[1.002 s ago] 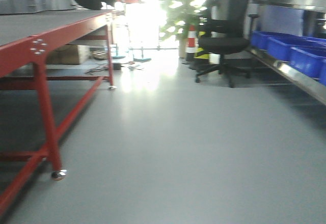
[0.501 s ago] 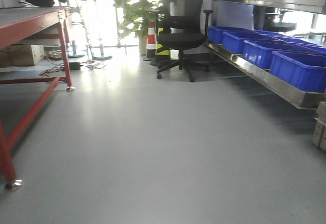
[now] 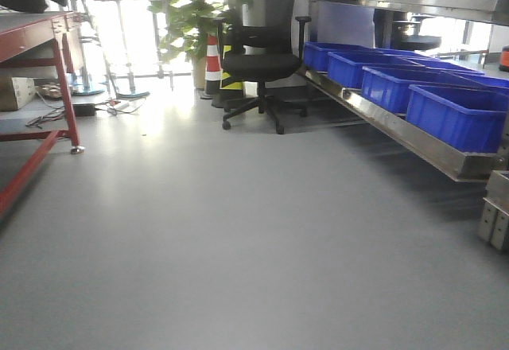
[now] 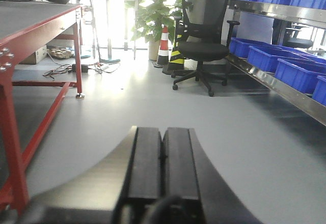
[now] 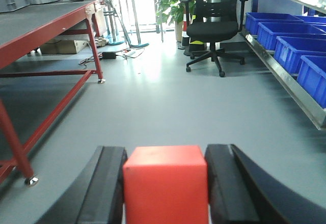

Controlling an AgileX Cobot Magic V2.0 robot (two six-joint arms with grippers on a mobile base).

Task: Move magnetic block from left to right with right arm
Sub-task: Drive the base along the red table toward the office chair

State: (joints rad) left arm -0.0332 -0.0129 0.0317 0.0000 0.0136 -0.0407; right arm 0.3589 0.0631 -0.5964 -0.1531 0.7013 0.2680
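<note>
While left fingers [image 4: 145, 168] press together, right fingers [image 5: 106, 188] clamp the magnetic block [image 5: 165, 186] between them.

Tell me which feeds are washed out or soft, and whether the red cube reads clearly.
Exterior front view: windows blown out, glare sheen on the floor, overall slightly soft. Left wrist view: same backlight, left gripper dark but readable. Right wrist view: magnetic block evenly lit, edges clear.
</note>
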